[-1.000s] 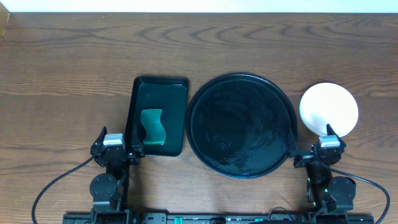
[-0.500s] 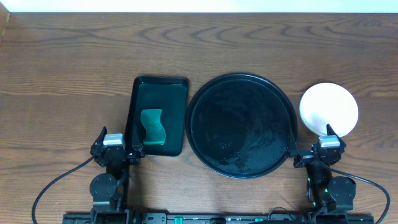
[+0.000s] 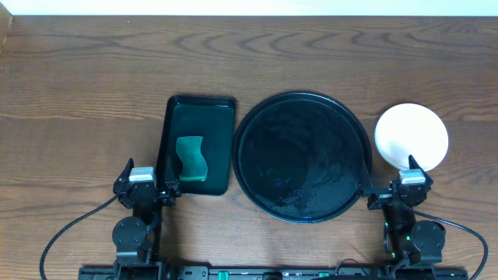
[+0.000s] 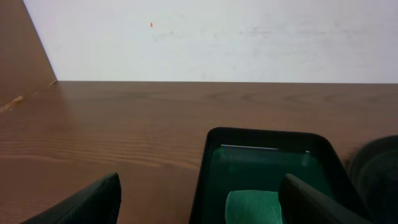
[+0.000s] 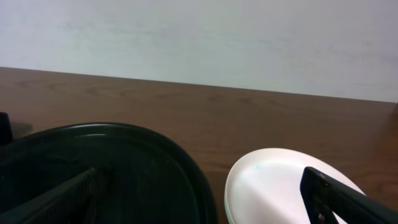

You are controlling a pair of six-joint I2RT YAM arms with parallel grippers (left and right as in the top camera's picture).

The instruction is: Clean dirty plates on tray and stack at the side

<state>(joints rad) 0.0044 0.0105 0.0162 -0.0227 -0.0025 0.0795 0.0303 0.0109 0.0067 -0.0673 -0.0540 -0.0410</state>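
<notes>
Resting left claw (image 4: pixel 199 180) and right claw (image 5: pixel 199 173) wide and empty, we are holding clear of the stacked round white-topped plates (image 3: pixel 411 136).

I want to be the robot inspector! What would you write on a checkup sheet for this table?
Surface: brown wooden table, dry-looking, no spills seen.
Job's things: black round tray, glossy, no plates on it; white plate on the table to its right. Whether more lie underneath cannot be told.
Clutter: green tray left of the black one, with a green sponge lying in it.
Grippers: left gripper open, empty; right gripper open, empty.
Cables: black cables loop at the near edge by each arm.
Surroundings: plain white wall behind the table.
</notes>
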